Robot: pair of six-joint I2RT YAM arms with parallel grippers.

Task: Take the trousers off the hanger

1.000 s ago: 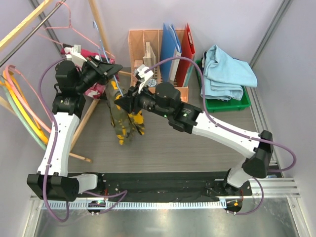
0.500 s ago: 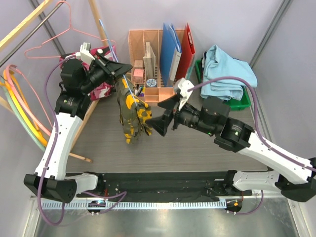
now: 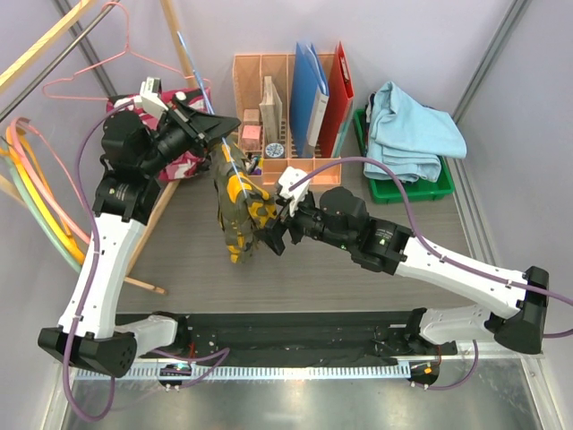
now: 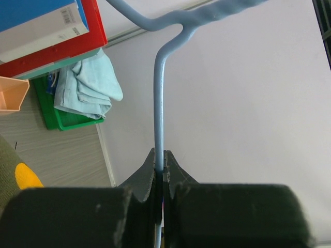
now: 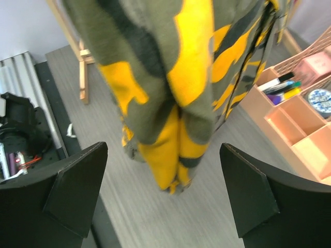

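Yellow-olive camouflage trousers (image 3: 238, 210) hang draped over a light-blue wire hanger (image 4: 159, 103), above the grey counter (image 3: 197, 278) and just beside the peach desk organiser (image 3: 243, 82). The left gripper (image 3: 211, 125) is clamped tight on the hanger's wire. The right gripper (image 3: 273, 235) gapes wide, holding nothing, facing the trousers' lower legs.

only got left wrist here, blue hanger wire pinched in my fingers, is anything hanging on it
Observer: Yes, the yellow-olive camouflage trousers hang from the blue hanger, below the left gripper.
Operator: where's the right gripper
Observer: The right gripper is level with the trousers' lower part, jaws wide open, holding nothing.
Operator: what's behind the trousers
Observer: A peach desk organiser stands on the table just behind them.
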